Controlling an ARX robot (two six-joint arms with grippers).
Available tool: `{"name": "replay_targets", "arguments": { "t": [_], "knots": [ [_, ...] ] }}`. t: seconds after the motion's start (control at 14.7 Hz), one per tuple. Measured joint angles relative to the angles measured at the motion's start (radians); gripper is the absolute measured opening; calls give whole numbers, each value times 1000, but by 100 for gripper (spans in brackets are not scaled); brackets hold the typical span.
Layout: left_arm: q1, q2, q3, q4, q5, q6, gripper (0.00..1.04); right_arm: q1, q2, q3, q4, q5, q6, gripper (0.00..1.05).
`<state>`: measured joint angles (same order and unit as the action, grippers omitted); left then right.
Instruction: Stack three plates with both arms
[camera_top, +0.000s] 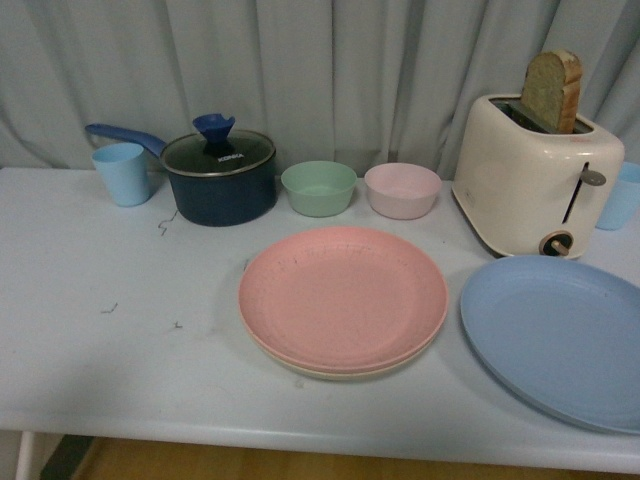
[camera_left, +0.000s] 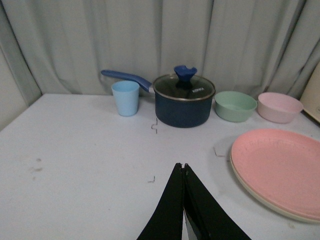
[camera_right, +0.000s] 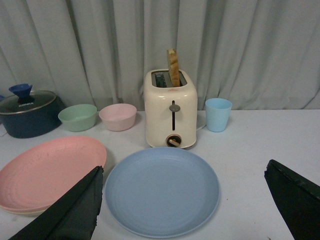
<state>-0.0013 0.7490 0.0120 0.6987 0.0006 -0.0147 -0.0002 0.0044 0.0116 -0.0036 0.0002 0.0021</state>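
The light blue plate (camera_top: 560, 335) lies just in front of the toaster (camera_top: 535, 175), with its far rim close to the toaster's base and its near edge reaching toward the front edge of the table (camera_top: 120, 350). To the toaster's left and nearer, the pink plate (camera_top: 343, 296) sits on the beige plate (camera_top: 335, 372), whose rim peeps out along the near side. A narrow strip of bare table parts this pair from the blue one. The right gripper (camera_right: 183, 170) is spread wide and empty, the blue plate showing between its fingers. The left gripper (camera_left: 183, 167), jaws pressed together on nothing, hangs over broad bare table far left of the toaster.
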Motion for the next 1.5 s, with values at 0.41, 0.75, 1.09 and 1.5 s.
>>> {"name": "replay_targets", "arguments": {
  "t": [0.41, 0.75, 1.09, 1.5],
  "knots": [
    [1, -284, -1, -236, 0, 0, 2, 0, 0, 0, 0, 0, 0, 98],
    [1, -444, -1, -394, -1, 0, 2, 0, 0, 0, 0, 0, 0, 98],
    [1, -539, -1, -488, 0, 0, 2, 0, 0, 0, 0, 0, 0, 98],
    [1, -741, 0, -681, 0, 0, 2, 0, 0, 0, 0, 0, 0, 98]
  ]
}}
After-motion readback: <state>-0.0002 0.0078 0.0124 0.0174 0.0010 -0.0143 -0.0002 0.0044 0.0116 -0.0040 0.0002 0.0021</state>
